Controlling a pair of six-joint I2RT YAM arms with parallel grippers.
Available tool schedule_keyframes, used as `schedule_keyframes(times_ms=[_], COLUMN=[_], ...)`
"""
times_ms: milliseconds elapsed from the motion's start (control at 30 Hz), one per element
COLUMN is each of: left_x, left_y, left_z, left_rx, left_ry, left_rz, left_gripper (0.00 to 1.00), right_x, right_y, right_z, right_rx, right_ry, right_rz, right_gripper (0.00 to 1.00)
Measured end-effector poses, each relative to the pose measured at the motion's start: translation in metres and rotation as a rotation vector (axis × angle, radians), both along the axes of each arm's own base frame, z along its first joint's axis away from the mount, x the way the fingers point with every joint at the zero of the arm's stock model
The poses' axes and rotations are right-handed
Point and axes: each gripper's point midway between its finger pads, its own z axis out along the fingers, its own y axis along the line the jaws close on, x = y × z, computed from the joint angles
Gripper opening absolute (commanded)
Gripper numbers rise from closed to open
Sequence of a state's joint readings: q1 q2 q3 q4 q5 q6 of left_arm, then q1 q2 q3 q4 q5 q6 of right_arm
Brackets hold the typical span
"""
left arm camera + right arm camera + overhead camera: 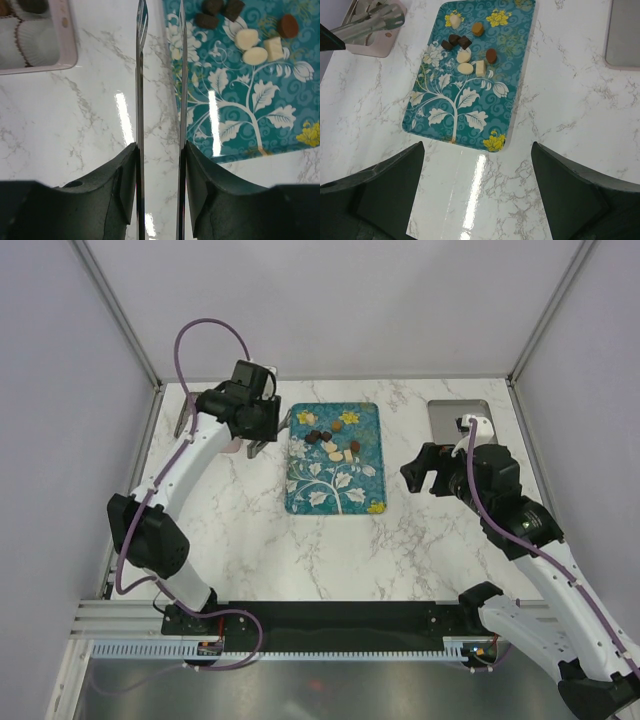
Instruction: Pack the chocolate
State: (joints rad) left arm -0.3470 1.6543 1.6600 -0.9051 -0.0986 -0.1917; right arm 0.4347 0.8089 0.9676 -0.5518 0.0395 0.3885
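Left gripper [160, 150] clamps the tongs [140, 75], blades narrow and empty, likely for nipping tiny chocolate [250, 42] at 1 o'clock into the box [70, 40] at 10; right gripper [477, 150] gapes wide.

Your two arms match: white shells on the long links, matte black housings at every joint. On the left arm [185, 465] a purple cable [210, 328] loops above the wrist and curls again by the base; the right arm [560, 565] carries a like one along its links. The left end effector [160, 165] and right end effector [477, 145] both have thick, matte black, wedge-shaped fingers [385, 195].
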Motion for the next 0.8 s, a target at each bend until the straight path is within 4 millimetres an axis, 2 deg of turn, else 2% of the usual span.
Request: schedule_keyframes(times_ms=[133,267,367,800], left_x=[-0.017,-0.024,-0.022,-0.004], left_y=[-0.028,-0.041,-0.046,-0.057], left_z=[-0.013,-0.023,-0.032,-0.097], left_rx=[0.010,0.018,0.022,0.067], left_ry=[0.033,0.050,0.061,0.152], left_rz=[-0.080,-0.117,-0.126,-0.139], left_gripper=[0.50,0.51,0.52,0.55], right_x=[-0.001,-0.002,-0.003,-0.003], right_y=[-0.001,-0.001,-0.001,-0.002], right_z=[0.001,0.002,0.003,0.003], right_rx=[0.002,0.005,0.008,0.005], right_ry=[-0.001,-0.005,-0.009,-0.009], right_rz=[0.000,0.000,-0.001,-0.004], right_gripper=[0.96,0.96,0.96,0.97])
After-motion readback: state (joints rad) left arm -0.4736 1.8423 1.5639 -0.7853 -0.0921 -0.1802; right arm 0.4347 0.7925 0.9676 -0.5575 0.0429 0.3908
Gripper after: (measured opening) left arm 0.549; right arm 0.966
